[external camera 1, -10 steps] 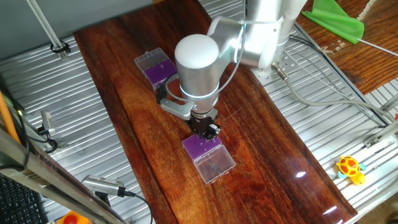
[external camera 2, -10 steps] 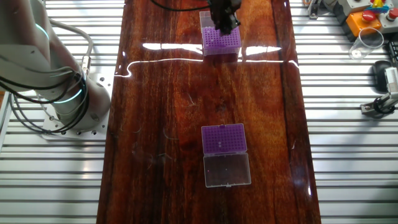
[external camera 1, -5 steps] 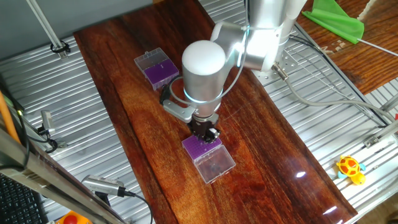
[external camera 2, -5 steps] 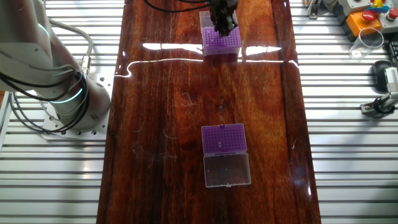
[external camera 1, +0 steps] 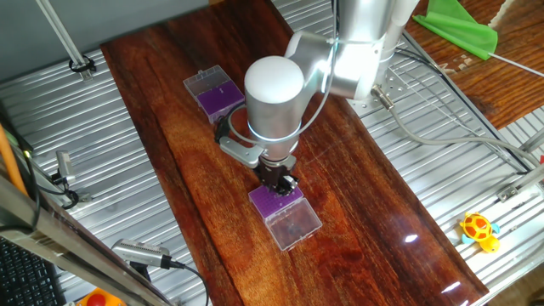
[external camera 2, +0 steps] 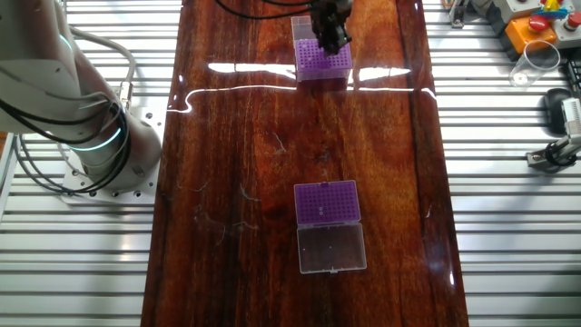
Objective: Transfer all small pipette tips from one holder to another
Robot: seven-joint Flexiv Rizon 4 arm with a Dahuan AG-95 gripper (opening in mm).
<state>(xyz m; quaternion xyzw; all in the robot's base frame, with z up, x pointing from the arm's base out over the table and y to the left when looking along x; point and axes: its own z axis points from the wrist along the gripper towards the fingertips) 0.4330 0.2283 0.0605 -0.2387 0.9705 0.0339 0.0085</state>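
Observation:
Two purple pipette tip holders with clear hinged lids lie open on the wooden board. My gripper [external camera 1: 281, 181] hangs directly over the purple insert of one holder [external camera 1: 274, 202], its dark fingers almost touching the insert. The other fixed view shows the gripper [external camera 2: 332, 38] over that holder [external camera 2: 323, 62] at the board's far end. The second holder [external camera 1: 216, 94] stands apart, with its lid [external camera 2: 332, 247] folded out. The small pipette tips are too tiny to make out. The finger gap is not visible.
The wooden board [external camera 2: 236, 136] lies on a slatted metal table. The arm's base [external camera 2: 95, 145] stands beside it. A clear beaker [external camera 2: 537, 60], an orange button box [external camera 2: 536, 25], a yellow toy [external camera 1: 478, 230] and a green cloth [external camera 1: 461, 25] sit off the board.
The gripper made small sideways shifts above the same holder and stays low over its insert. Both holders stay where they were.

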